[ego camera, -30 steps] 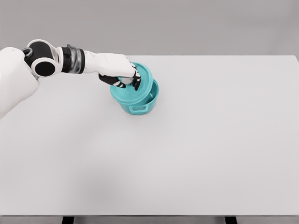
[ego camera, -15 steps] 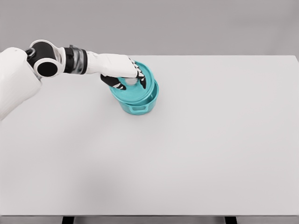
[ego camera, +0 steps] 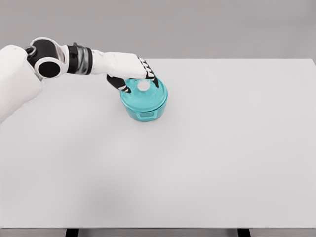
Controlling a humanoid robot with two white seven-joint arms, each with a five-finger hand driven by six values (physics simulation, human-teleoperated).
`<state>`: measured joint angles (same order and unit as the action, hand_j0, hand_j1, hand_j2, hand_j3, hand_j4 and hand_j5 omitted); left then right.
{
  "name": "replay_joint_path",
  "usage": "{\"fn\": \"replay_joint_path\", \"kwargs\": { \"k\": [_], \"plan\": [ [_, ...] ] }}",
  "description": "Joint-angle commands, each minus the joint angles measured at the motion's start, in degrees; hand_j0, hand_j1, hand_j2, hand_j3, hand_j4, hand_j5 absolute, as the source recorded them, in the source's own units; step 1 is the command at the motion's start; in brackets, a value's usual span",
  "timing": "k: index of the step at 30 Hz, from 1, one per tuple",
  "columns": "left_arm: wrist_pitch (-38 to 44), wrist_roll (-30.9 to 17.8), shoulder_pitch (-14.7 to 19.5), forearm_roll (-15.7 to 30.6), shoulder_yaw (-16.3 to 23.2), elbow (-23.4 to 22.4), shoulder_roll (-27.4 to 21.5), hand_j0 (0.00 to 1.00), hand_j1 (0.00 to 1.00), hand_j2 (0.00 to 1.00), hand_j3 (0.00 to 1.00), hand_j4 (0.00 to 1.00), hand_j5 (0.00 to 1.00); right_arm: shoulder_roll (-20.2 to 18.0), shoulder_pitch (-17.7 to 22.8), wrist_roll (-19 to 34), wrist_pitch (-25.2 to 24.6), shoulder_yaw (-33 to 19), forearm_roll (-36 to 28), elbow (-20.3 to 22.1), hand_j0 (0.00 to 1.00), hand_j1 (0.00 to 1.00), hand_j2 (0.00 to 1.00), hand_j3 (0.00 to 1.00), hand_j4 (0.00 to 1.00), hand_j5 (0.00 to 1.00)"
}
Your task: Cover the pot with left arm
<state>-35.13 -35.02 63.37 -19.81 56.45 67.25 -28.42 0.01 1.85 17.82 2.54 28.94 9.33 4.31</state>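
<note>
A teal pot (ego camera: 144,109) stands on the white table (ego camera: 222,148), left of the middle near the far side. Its teal lid (ego camera: 148,96) lies level on the rim, and the white knob (ego camera: 143,86) shows at the lid's centre. My left hand (ego camera: 139,82) hovers just above the lid. The fingers (ego camera: 152,78) arch over the far side of the knob and the thumb (ego camera: 124,89) hangs at its left. The fingers are loosened and the knob shows between them, so the hand looks open. The right arm is out of view.
The left arm (ego camera: 74,61) reaches in from the upper left, over the table's far left corner. Nothing else stands on the table.
The lid, tilted on the pot's left rim a second ago, has settled flat on the pot. The left hand has risen slightly and its fingers have opened off the knob.
</note>
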Motion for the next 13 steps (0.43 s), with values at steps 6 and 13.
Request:
{"fn": "replay_joint_path", "kwargs": {
  "k": [6,13],
  "plan": [
    [0.1,0.0,0.4,7.5,-0.4,-0.1,-15.5,1.0,1.0,1.0,1.0,1.0,1.0,0.0,0.0,0.0,0.0,0.1,0.0,0.0,1.0,1.0,1.0,1.0,1.0,1.0],
    [0.1,0.0,-1.0,8.0,-0.5,-2.3,-17.5,1.0,1.0,1.0,1.0,1.0,1.0,0.0,0.0,0.0,0.0,0.0,0.0,0.0,1.0,1.0,1.0,1.0,1.0,1.0]
  ]
}}
